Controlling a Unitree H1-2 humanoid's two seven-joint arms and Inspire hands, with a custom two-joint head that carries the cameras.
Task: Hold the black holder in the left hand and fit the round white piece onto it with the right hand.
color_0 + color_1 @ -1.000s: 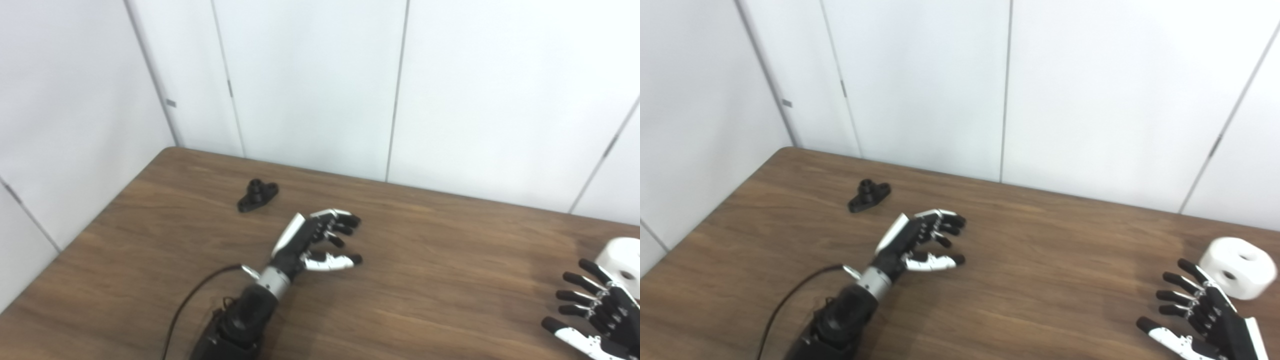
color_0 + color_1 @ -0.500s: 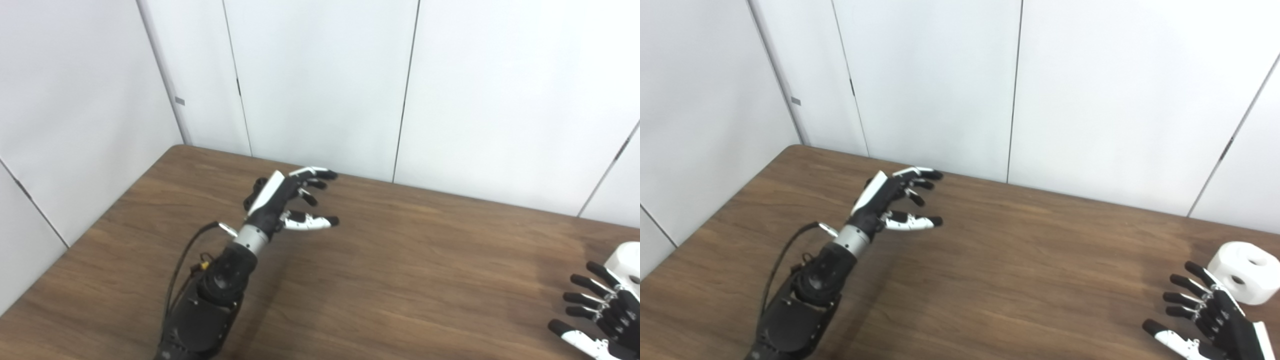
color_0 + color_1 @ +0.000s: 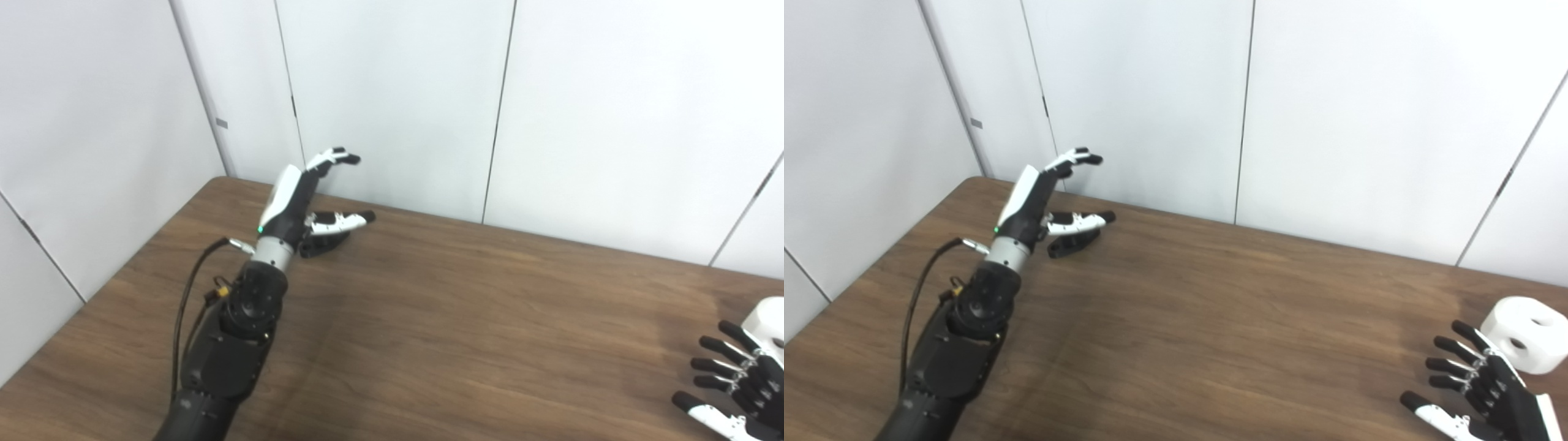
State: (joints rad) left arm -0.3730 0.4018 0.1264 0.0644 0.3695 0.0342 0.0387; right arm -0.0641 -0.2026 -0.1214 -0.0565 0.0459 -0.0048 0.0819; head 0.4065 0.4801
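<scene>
At the near right edge the right hand (image 3: 1482, 392) rests low over the wooden table (image 3: 1213, 331) with fingers spread, holding nothing; just beyond its fingertips sits the round white piece (image 3: 1522, 334), apart from them. Far left, the left hand (image 3: 1044, 199) hangs spread and empty above the black holder (image 3: 1070, 244), which lies on the table under its thumb.

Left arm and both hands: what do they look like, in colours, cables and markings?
The left hand has a white back, black fingers, a small green light, a silver wrist ring and a black arm with a looping black cable. The right hand is black with a white thumb.
</scene>
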